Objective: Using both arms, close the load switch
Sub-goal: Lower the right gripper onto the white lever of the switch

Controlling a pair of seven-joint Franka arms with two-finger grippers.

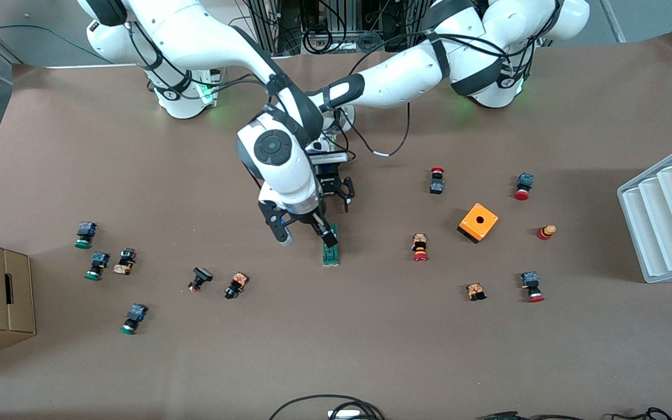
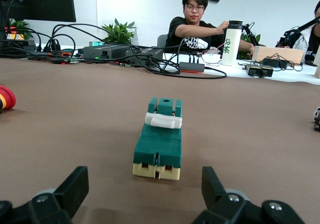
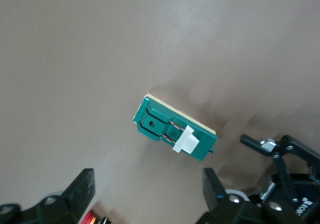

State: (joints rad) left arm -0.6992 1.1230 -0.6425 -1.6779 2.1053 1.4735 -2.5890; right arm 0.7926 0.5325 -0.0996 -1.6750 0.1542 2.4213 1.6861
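Green-capped push-button (image 1: pixel 132 318) lies closest to the bench's front edge. Mid-bench, the load switch (image 1: pixel 331 252) (image 2: pixel 159 144) (image 3: pixel 174 134) lies flat, white handle (image 2: pixel 163 120) up. My right gripper (image 1: pixel 305 232) hangs above it, jaws wide; my left gripper (image 1: pixel 336 189) sits low at its tan end, jaws wide.

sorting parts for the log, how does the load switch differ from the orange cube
The load switch is a long, narrow dark-green block; the orange cube is squat and boxy. The switch carries a white handle piece and a tan base edge; the cube has only a dark round hole on top. The switch lies under the two grippers; the cube sits apart, toward the left arm's end. Both rest on the brown table.
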